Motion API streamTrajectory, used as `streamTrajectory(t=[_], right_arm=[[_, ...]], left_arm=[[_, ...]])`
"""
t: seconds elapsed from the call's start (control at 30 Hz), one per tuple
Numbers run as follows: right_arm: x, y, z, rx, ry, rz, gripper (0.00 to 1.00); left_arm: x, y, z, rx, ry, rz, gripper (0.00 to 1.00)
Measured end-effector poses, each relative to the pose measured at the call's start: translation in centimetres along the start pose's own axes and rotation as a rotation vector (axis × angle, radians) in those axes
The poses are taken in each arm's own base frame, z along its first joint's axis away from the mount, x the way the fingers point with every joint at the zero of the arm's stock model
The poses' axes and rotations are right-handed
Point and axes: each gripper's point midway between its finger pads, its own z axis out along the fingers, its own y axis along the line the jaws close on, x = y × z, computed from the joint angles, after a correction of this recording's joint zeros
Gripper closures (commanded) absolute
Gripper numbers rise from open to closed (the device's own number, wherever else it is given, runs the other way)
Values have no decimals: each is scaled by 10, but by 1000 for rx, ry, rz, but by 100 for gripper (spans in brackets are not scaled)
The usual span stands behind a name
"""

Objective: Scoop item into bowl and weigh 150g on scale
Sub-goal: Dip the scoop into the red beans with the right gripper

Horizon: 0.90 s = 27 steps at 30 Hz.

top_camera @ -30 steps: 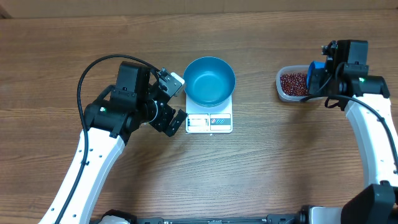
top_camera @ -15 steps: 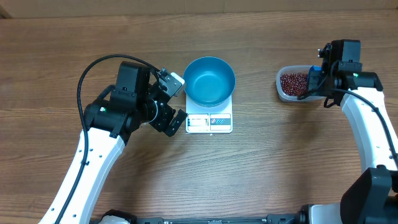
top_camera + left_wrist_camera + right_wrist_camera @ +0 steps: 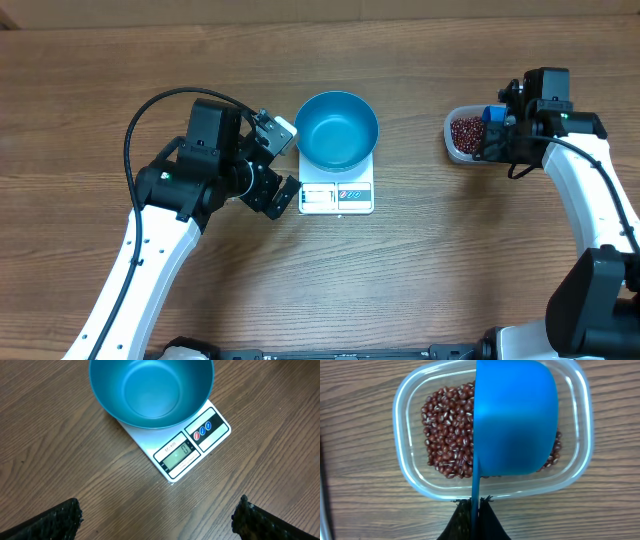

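Nearest the table's [image 3: 420, 280] front edge, left of centre, the left claw [image 3: 159, 510] hangs released, fingers spread wide and holding nothing, just beside the scale [image 3: 186, 446]. That white scale sits about mid-table, its small screen (a lone zero, as far as it can be read) on the near side. On its far part stands the bowl [image 3: 150, 395], wider than the scale and showing only its smooth blue inside. Level with the bowl, well apart toward the right edge, a clear tub [image 3: 406, 415] holds the beans [image 3: 447, 430], a loose red-brown layer. A blue scoop [image 3: 515, 420] sits over the tub's right part; the right claw [image 3: 475, 506] is clenched on its thin handle. Whether beans lie in the scoop cannot be told.
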Motion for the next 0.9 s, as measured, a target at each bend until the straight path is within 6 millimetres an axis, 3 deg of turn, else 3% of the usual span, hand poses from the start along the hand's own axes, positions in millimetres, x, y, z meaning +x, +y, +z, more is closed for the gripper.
streamTrajectory(t=[0.57,0.9], right_arm=[[5,19,-1,-113,23,12,96],[15,27,15,-165,85,33,96]], left_arm=[[0,0,0,0,0,0,0],[0,0,0,0,0,0,0]])
